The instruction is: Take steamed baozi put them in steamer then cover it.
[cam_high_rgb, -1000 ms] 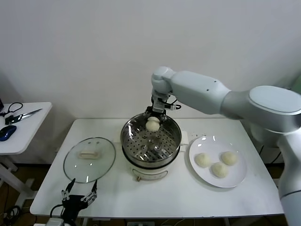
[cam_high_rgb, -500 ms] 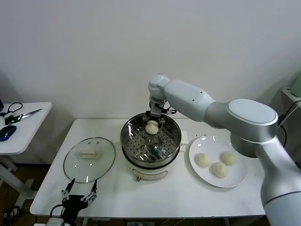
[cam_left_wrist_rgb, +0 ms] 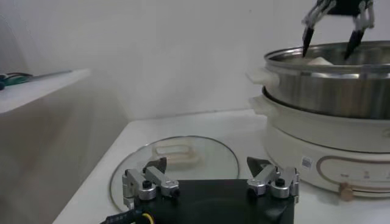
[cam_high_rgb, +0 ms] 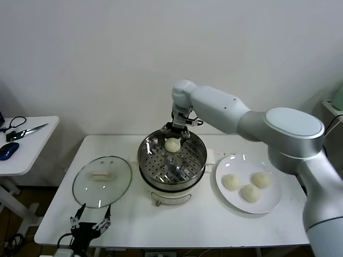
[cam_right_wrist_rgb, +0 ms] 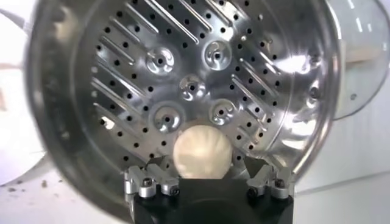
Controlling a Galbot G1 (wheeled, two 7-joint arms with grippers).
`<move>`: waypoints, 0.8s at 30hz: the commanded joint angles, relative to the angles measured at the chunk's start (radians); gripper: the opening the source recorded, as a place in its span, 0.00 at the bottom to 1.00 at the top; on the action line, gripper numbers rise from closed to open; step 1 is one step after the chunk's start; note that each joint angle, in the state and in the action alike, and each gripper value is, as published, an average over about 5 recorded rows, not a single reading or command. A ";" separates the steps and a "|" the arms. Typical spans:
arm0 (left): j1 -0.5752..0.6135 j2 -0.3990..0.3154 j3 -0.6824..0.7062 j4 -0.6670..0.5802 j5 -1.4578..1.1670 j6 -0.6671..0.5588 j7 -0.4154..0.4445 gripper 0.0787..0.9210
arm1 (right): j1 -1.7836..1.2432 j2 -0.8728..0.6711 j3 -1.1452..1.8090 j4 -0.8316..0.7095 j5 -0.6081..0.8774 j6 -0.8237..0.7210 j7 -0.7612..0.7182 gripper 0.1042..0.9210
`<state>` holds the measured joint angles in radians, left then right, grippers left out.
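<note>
Overhead, right end effector (cam_high_rgb: pixel 176 133) open above round baozi (cam_high_rgb: pixel 172 144), resting in upright steamer (cam_high_rgb: pixel 172 160)

Right gripper (cam_high_rgb: pixel 176 130) over steamer (cam_high_rgb: pixel 172 163), baozi (cam_high_rgb: pixel 172 144) inside

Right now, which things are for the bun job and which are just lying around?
For the job:
- steamer
- baozi in the steamer, under the right gripper, jaws open
- three baozi on the plate
- plate
- glass lid

Just lying about:
- scissors and mouse on the side table
- left gripper, parked
</note>
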<state>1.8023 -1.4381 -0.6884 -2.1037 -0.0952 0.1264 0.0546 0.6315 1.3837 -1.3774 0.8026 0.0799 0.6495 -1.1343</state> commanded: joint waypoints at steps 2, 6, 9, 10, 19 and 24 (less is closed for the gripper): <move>0.002 -0.001 0.000 -0.006 0.005 0.002 0.001 0.88 | 0.362 -0.310 -0.395 0.226 0.643 -0.366 -0.159 0.88; -0.001 -0.001 0.001 -0.002 0.005 0.004 0.001 0.88 | 0.422 -0.471 -0.522 0.365 0.692 -0.517 -0.118 0.88; -0.006 0.001 0.002 -0.001 0.004 0.005 0.001 0.88 | 0.423 -0.577 -0.579 0.464 0.696 -0.607 -0.054 0.88; -0.007 0.001 0.002 -0.001 0.004 0.005 0.001 0.88 | 0.414 -0.609 -0.588 0.492 0.686 -0.638 -0.033 0.88; -0.009 0.006 0.008 0.000 0.003 0.004 0.001 0.88 | 0.253 -0.732 -0.551 0.610 0.636 -0.858 0.134 0.88; -0.012 0.007 0.013 -0.001 0.005 0.005 0.001 0.88 | 0.084 -0.723 -0.421 0.572 0.542 -0.919 0.198 0.88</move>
<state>1.7906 -1.4331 -0.6759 -2.1053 -0.0909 0.1309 0.0552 0.8655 0.7821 -1.8443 1.2910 0.6332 -0.0628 -1.0500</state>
